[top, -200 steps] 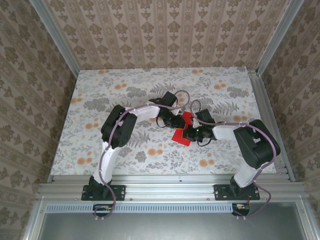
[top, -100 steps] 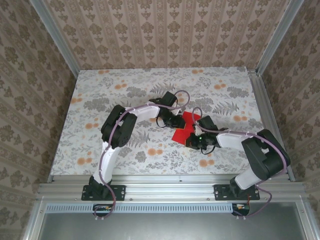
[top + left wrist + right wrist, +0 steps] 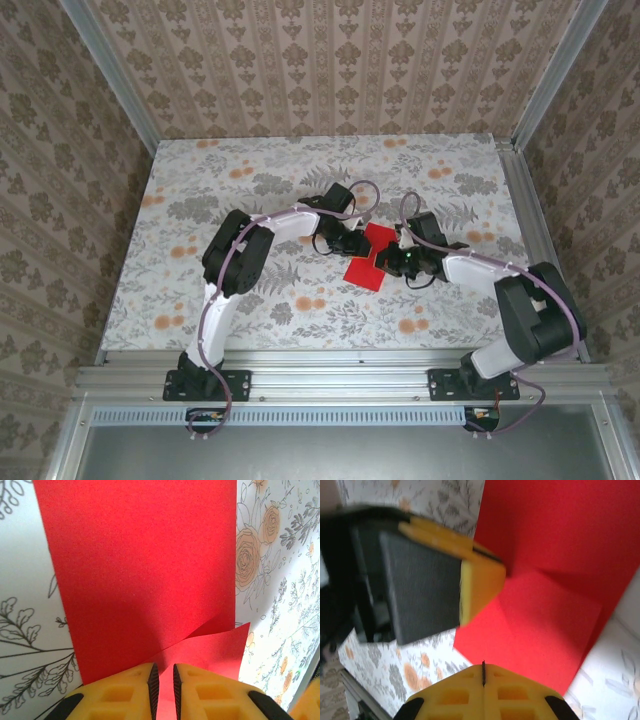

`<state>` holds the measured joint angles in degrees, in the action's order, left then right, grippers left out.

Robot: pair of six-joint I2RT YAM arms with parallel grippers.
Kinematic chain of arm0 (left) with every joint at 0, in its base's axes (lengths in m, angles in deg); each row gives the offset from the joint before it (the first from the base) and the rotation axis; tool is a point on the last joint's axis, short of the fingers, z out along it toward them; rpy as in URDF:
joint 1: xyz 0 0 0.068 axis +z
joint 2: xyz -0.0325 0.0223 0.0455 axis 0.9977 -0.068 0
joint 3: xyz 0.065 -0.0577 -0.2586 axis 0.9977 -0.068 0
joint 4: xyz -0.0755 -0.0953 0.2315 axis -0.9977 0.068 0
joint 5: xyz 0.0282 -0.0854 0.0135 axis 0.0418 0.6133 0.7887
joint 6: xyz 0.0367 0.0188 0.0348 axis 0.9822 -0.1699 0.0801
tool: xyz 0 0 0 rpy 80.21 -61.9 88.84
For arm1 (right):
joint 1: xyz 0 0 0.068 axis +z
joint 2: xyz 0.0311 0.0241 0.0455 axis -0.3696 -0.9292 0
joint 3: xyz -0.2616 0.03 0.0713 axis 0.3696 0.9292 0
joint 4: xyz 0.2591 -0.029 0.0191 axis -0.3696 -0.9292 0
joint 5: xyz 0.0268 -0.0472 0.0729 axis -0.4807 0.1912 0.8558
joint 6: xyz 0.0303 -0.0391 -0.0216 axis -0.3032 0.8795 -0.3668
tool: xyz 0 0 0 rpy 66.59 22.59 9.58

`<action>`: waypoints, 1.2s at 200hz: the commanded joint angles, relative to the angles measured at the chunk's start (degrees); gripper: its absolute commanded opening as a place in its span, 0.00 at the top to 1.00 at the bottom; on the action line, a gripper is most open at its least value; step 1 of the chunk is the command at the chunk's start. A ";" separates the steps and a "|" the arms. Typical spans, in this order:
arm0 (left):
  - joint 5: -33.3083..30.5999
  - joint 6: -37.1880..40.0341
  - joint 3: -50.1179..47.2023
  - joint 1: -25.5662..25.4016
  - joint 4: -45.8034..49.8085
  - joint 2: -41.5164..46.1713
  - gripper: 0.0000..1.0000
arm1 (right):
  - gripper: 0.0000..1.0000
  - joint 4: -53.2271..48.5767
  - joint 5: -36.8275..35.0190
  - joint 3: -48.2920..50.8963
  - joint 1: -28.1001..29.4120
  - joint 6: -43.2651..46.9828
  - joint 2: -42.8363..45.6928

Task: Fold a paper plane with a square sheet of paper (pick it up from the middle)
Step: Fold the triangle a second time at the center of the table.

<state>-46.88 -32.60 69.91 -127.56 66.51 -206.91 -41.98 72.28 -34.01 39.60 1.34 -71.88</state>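
Observation:
The red sheet of paper (image 3: 360,272) lies partly folded on the flowered table, between the two grippers. In the left wrist view the sheet of paper (image 3: 145,570) spreads flat ahead, with a folded flap (image 3: 210,645) raised at the lower right. My left gripper (image 3: 163,675) stands on its near part, its yellow jaws a narrow gap apart with red showing between them. From the top, the left gripper (image 3: 352,245) is at the sheet's left edge. My right gripper (image 3: 483,669) is shut, empty, its tip over the flap's near edge (image 3: 545,625); the left gripper's finger (image 3: 480,587) rests at the fold.
The flower-printed table (image 3: 250,180) stretches free to the left and back. Aluminium rails (image 3: 530,200) and patterned walls close it on three sides. Both arms meet at the table's middle, wrists close together.
My right arm has swung: its gripper went toward the near edge, then back and rightward along the sheet's right side. The left arm and the paper stayed put.

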 commanded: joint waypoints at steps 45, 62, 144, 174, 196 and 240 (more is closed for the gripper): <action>-6.00 1.62 -2.93 0.53 7.10 -2.52 0.79 | 0.99 2.03 -1.51 -4.58 -2.67 1.87 -10.12; -5.93 1.67 -2.71 0.63 7.18 -2.68 0.79 | 0.99 1.39 -2.46 -5.10 -3.09 3.20 -11.55; -6.10 2.00 -2.91 0.85 7.54 -2.34 0.79 | 0.99 -3.64 -9.32 -4.74 -4.46 6.64 -9.12; -5.66 1.63 -2.44 0.85 7.54 -1.48 0.79 | 0.99 -4.77 -10.04 -4.36 -4.42 6.91 -6.78; -4.93 1.13 -1.85 0.85 7.37 -0.68 0.78 | 0.99 -5.31 -9.78 -3.70 -4.40 6.65 -4.38; -3.11 -0.27 0.24 0.67 6.88 0.72 0.72 | 0.90 -3.21 -5.43 -0.62 -4.46 4.52 -0.88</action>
<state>-47.10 -32.64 70.06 -127.38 68.22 -206.28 -45.11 64.87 -36.83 35.34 6.60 -75.03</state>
